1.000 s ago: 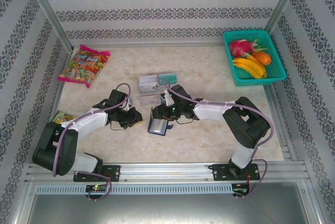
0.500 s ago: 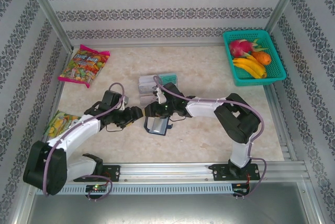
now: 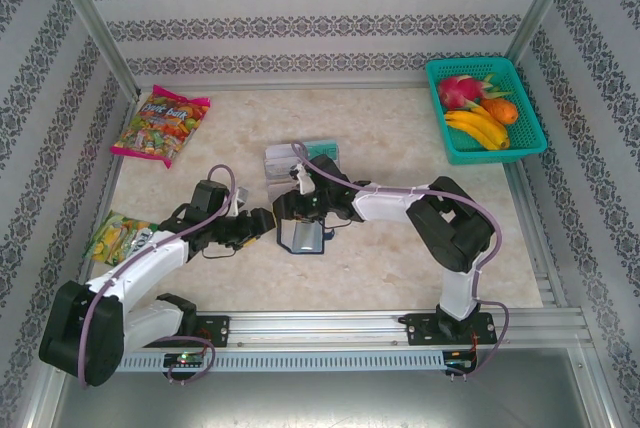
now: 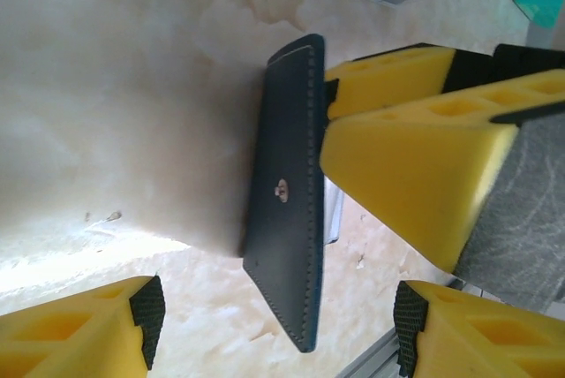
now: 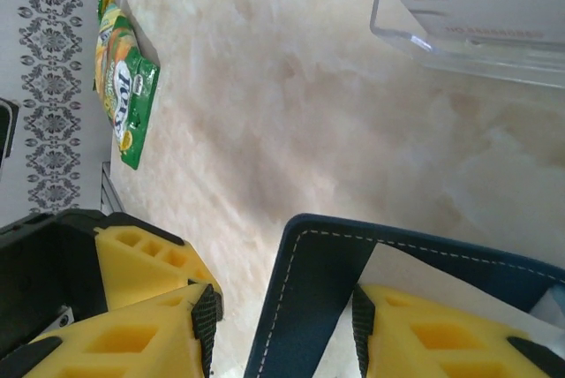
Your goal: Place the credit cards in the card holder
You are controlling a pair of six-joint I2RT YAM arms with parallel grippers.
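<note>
Fingers apart at one navy flap, the right gripper [image 5: 282, 312] props the card holder [image 3: 302, 238] open on the desk [image 3: 400, 268]. The left gripper [image 3: 262, 220] hovers spread at its 9 o'clock. The holder looks light and floppy — best held by its stitched edge.

This is a robot test booth in a lab: aluminium frame posts [image 3: 90, 23] hold wallpaper-printed walls [image 3: 320, 8] around a marble-look tabletop [image 3: 380, 128]. Two robot arms [image 3: 400, 210] are bolted to a slotted rail [image 3: 320, 326] among staged props, a candy bag [image 3: 160, 126] and a fruit basket [image 3: 530, 138].

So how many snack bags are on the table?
2. A colourful candy bag lies in the far left corner; a green snack bag lies at the left edge. Others may be hidden.
</note>
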